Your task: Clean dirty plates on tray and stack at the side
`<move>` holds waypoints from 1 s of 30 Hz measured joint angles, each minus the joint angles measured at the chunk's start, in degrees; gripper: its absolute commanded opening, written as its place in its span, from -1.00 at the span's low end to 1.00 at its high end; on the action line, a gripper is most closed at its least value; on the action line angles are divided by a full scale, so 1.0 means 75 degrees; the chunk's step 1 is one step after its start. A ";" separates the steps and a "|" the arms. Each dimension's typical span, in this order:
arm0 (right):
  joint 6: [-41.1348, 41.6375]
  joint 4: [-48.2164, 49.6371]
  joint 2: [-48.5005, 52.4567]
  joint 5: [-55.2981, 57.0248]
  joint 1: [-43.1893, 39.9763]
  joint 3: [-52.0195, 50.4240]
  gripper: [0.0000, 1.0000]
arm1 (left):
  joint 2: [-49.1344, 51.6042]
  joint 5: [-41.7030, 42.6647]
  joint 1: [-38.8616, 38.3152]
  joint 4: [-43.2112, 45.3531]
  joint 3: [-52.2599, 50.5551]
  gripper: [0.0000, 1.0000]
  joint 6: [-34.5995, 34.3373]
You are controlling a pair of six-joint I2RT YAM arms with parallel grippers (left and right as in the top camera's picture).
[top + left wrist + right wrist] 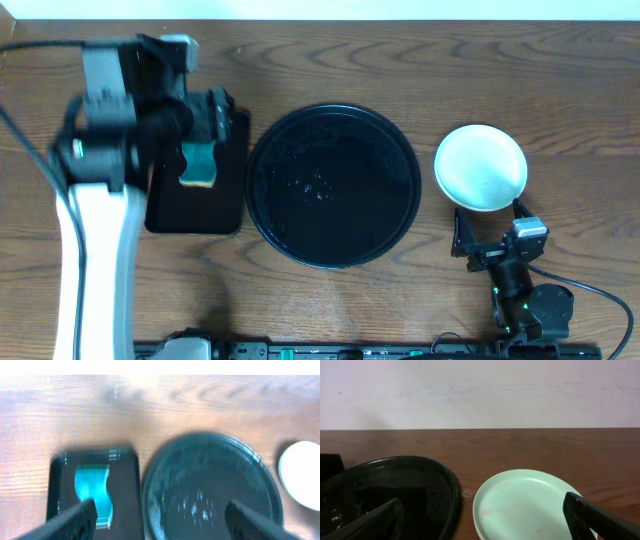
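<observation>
Wrapping up, by the look of it. Nearest the base, the right pincer [481, 503] hangs low w/ jaws spread wide, gripping nothing, and is aimed at the plates [480, 166]. These sit on the bare desk [330, 60] just right of the tray [333, 110], not touching it. The top one is mint; can't tell how many lie under it. The right wrist view shows faint pinkish marks on its face, so it may want another wipe, tho that's a guess from a soft pic. The tray holds no plates, only wet glints in the middle. So cleaning + stacking seem done or nearly. What's left is prob a check of that top plate.

Further out on the left, the left pincer [161, 505] hovers w/ jaws wide apart & empty over the rectangular tray [195, 215]. A teal sponge [198, 165] lies on it. If another wipe is needed, the next move calls for dropping onto the sponge, closing on it, then carrying it over the tray to the plates. That's a long reach, w/ the right pincer beside the stack the main thing in the way. Beyond is bare wood, then a pale wall [480, 390]
</observation>
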 measured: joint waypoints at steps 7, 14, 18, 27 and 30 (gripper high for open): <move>0.0000 0.0003 -0.0009 -0.0003 0.0000 0.0000 0.99 | -0.2833 -0.0041 -0.0067 0.2871 -0.3427 0.66 0.0466; 0.0000 0.0000 -0.0006 -0.0003 0.0000 0.0000 0.99 | -0.5592 -0.0233 -0.0070 0.5147 -0.6872 0.65 0.0682; 0.0003 0.0003 -0.0006 -0.0003 0.0000 0.0000 0.98 | -0.6709 -0.0437 -0.0070 0.5840 -0.8521 0.65 0.0746; 0.0000 0.0000 -0.0006 -0.0003 0.0000 0.0000 0.98 | -0.8856 -0.0903 -0.0070 0.6234 -1.0716 0.65 0.0775; 0.0003 0.0003 -0.0006 -0.0003 0.0003 0.0000 0.98 | -0.9101 -0.1008 -0.0070 0.6239 -1.0920 0.66 0.0775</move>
